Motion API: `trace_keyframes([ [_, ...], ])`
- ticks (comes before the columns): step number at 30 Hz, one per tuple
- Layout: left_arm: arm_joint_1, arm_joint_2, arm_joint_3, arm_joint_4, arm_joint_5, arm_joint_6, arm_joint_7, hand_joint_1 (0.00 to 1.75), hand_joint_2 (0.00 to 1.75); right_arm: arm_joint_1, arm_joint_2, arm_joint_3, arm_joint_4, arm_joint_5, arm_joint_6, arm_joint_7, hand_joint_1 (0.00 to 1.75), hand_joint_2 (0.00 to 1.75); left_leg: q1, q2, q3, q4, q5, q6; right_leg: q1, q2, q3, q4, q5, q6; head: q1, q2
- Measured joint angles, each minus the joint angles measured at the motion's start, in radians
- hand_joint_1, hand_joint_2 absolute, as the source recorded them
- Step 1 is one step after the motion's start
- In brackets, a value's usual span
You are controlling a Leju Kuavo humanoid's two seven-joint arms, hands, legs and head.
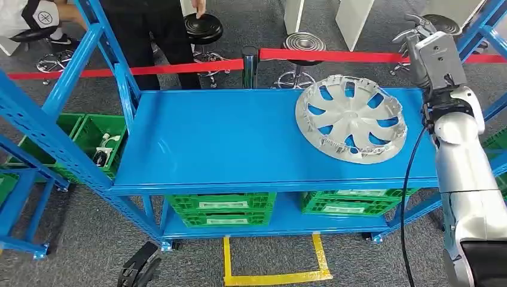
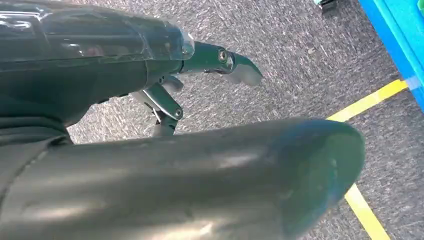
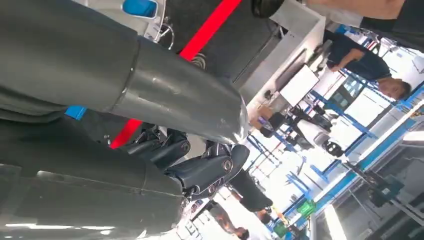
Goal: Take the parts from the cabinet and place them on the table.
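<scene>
Broadly, I see the blue rack [image 1: 239, 179] with its top shelf carrying the task's part, a silver wheel cover [image 1: 351, 118], lying flat toward the right end, dished face up by the look of it. I judge it light, thin and fairly stiff moulded plastic, with slick paint and clips round the rim that could snap; I would take it by the rim or through one of the spoke openings, not by a clip. My right robot hand [image 1: 425, 30] is raised past the shelf's far right corner, apart from the cover; the right wrist view shows its fingers [image 3: 200, 170] curled with nothing in them. My left robot hand [image 2: 165, 95] hangs over grey carpet and yellow tape [image 2: 367, 102], fingers apart and empty, detail the head view lacks.
</scene>
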Motion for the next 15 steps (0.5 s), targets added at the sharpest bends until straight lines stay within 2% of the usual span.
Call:
trace_keyframes([
  [13,0.000,-0.002,0.000,0.000,0.000,0.000,0.000,0.00,0.00,0.004,0.000,-0.001,-0.006,0.000,0.000,0.000,1.75,0.00,0.000,0.001,0.000,0.000,0.000,0.000,0.000,0.000,0.000,0.000,0.000,0.000,0.000,0.000],
  [14,0.000,-0.002,0.000,0.000,0.000,0.000,0.000,0.00,0.00,0.004,0.000,-0.001,-0.006,0.000,0.000,0.000,0.00,0.00,0.000,0.001,0.000,0.000,0.000,0.000,0.000,0.000,0.000,0.000,0.000,0.000,0.000,0.000],
  [15,0.000,-0.002,0.000,0.000,0.000,0.000,0.000,0.00,0.00,0.004,0.000,-0.001,-0.006,0.000,0.000,0.000,0.00,0.00,0.000,0.001,0.000,0.000,0.000,0.000,0.000,0.000,0.000,0.000,0.000,0.000,0.000,0.000],
])
